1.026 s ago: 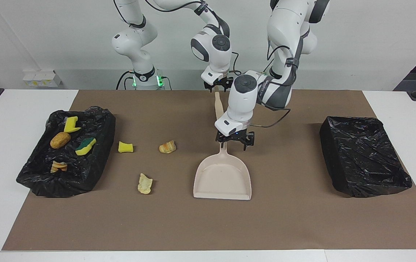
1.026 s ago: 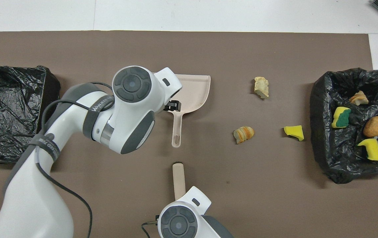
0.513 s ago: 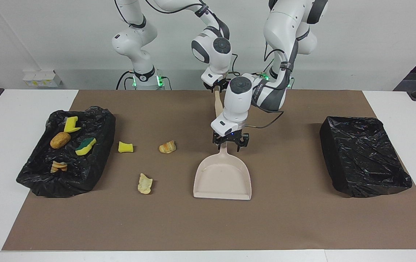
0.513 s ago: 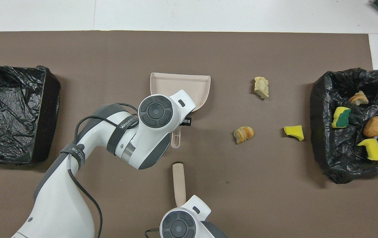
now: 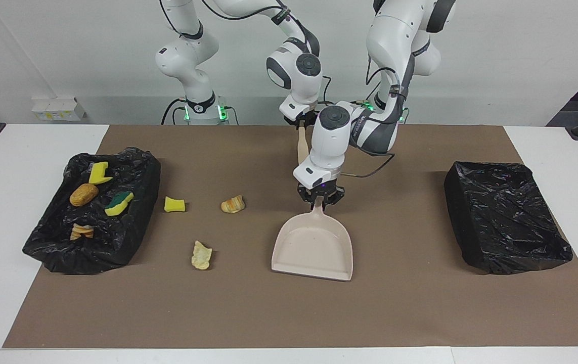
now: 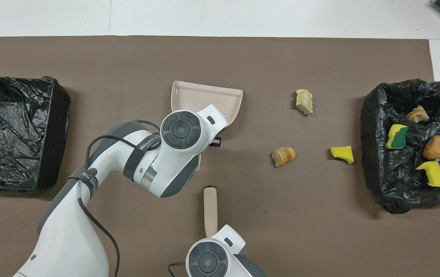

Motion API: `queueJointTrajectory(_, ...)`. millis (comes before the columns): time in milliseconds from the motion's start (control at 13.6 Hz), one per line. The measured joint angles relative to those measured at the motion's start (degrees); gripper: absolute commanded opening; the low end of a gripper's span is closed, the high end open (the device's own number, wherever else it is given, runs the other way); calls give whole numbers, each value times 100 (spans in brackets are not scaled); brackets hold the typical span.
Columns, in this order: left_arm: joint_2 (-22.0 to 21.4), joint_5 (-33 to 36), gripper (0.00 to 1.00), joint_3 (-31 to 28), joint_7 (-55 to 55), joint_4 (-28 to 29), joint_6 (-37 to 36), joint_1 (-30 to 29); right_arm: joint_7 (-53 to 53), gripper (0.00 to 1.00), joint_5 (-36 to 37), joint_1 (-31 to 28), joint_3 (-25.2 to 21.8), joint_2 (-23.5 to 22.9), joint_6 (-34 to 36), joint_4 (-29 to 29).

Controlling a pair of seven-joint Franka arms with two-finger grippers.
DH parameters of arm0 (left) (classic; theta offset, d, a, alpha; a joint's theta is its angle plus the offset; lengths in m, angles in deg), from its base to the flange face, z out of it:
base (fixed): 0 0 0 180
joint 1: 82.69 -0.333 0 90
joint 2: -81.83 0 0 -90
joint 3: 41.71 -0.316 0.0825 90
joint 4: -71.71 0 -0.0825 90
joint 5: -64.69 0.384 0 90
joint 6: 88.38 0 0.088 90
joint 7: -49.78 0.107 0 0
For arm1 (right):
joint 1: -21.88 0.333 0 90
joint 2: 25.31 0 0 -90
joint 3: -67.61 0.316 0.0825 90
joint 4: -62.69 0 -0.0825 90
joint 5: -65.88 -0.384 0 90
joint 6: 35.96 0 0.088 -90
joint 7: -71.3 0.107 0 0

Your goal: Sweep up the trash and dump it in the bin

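Facing view, going across: black-bagged bin (image 5: 91, 215) at the right arm's end of the brown mat (image 5: 395, 313) has four bits in it, a yellow sponge wedge (image 5: 99, 173), a round brown bread lump (image 5: 83, 194), a green-backed sponge (image 5: 119, 202) and a striped bread piece (image 5: 82, 231). Loose on the mat beside it: yellow sponge chunk (image 5: 174, 204), pale crusty lump (image 5: 201, 255), golden croissant-like lump (image 5: 232, 204). Right gripper (image 5: 301, 120) is clamped on the beige brush handle (image 5: 302, 144). Left gripper (image 5: 319, 198) is pinching the beige plastic dustpan (image 5: 313, 246) by its handle. Second black-bagged bin (image 5: 506, 222) sits at the left arm's end.
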Motion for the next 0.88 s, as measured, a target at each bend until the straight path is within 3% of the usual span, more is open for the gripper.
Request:
queueJointTrajectory(293, -434, 23, 0, -68, 629, -4, -688, -178, -181, 0, 6, -626, -29, 193, 354, 221)
queueJointTrajectory(587, -566, 36, 0, -78, 1963, 7, -966, -509, -1194, 0, 116, -1800, -52, 433, 1311, 648)
queueJointTrajectory(880, -556, -157, 0, -79, 3236, 42, -1051, -907, -2165, 0, 1096, -2906, -73, 378, 1616, 925)
